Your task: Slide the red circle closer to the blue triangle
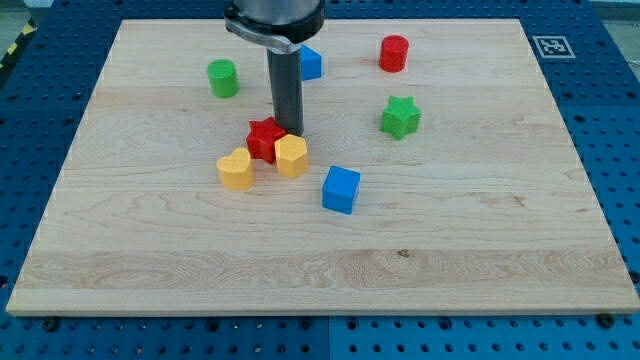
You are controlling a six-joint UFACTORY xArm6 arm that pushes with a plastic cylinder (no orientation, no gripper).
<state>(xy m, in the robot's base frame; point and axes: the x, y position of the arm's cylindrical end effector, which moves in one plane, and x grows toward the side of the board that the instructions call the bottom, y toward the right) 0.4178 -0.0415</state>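
Note:
The red circle (394, 53) is a short red cylinder near the view's top right. The blue triangle (311, 63) sits at the top centre, partly hidden behind my rod. My tip (289, 132) stands on the board at the centre, just right of the red star (265, 138) and just above the yellow hexagon (291, 157). The tip is far to the lower left of the red circle and below the blue triangle.
A green cylinder (223, 78) is at the upper left. A green star (400, 117) is right of centre. A yellow heart (236, 170) lies left of the yellow hexagon. A blue cube (341, 189) sits lower centre. The wooden board (500, 250) lies on a blue perforated table.

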